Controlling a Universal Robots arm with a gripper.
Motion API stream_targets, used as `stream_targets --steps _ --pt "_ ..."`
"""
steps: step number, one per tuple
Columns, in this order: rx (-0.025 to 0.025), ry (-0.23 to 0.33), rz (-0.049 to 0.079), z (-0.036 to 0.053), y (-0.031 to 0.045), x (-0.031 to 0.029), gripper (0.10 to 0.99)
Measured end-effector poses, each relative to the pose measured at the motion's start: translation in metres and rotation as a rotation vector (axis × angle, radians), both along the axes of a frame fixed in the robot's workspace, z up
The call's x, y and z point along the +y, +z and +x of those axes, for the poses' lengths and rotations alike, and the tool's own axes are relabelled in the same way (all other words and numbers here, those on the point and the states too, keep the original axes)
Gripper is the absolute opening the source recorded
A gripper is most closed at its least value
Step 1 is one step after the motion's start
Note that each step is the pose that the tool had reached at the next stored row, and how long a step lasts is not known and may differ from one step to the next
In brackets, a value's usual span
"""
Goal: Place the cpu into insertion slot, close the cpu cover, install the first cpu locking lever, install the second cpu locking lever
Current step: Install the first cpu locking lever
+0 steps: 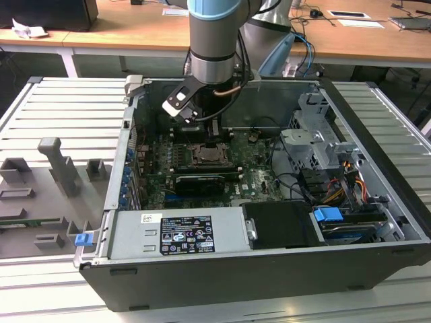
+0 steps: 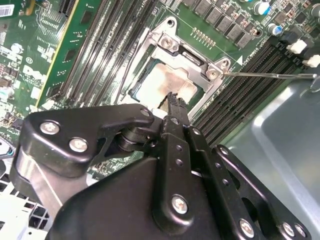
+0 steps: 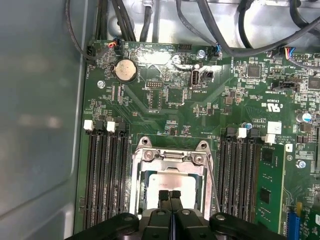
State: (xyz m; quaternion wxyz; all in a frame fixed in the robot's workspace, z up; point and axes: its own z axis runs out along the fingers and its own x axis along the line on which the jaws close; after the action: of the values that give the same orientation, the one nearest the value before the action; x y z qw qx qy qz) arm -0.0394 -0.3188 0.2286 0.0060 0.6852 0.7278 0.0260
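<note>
The cpu [image 3: 172, 181] lies flat in the insertion slot [image 1: 212, 156], its pale top showing in both wrist views [image 2: 167, 80]. The silver cpu cover [image 3: 138, 176] lies down around it, framing the chip through its window [image 2: 205, 67]. A thin locking lever rod [image 2: 270, 75] sticks out from one corner of the socket and runs along its side [image 3: 212, 185]. My gripper [image 3: 170, 196] hangs right over the chip with its black fingers pressed together and nothing between them [image 2: 173, 97]. In the exterior view the gripper [image 1: 212, 138] stands just above the socket, inside the open case.
Long black memory slots [image 3: 105, 175] flank the socket on both sides. Cables [image 3: 210, 20] hang over the board's far edge. A grey power supply box [image 1: 178, 232], a drive cage [image 1: 316, 145] and a blue tab [image 1: 328, 217] stand inside the case. Grey fixtures [image 1: 57, 168] lie on the exterior view's left.
</note>
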Motion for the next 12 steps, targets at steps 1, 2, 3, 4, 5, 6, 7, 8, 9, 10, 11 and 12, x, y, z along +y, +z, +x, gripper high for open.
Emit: stream_targets --steps 1,2,3,4,5,6,7,8,9,10,11,12 --pt "0.0 0.0 0.0 0.0 0.0009 0.0 0.106" --pt "0.0 0.0 0.0 0.0 0.0026 0.0 0.106" --pt "0.0 0.0 0.0 0.0 0.006 0.0 0.106" --pt "0.0 0.0 0.0 0.0 0.009 0.0 0.106" --pt "0.0 0.0 0.0 0.0 0.016 0.0 0.106" --pt "0.0 0.0 0.0 0.0 0.0219 0.0 0.106" --pt "0.0 0.0 0.0 0.0 0.0247 0.0 0.106" --pt "0.0001 0.0 0.0 0.0 0.0274 0.0 0.106" --pt "0.0 0.0 0.0 0.0 0.0309 0.0 0.106" --pt "0.0 0.0 0.0 0.0 0.0335 0.0 0.106" --pt "-0.0001 0.0 0.0 0.0 0.039 0.0 0.106" --pt "-0.0001 0.003 0.0 0.0 0.0404 0.0 0.106"
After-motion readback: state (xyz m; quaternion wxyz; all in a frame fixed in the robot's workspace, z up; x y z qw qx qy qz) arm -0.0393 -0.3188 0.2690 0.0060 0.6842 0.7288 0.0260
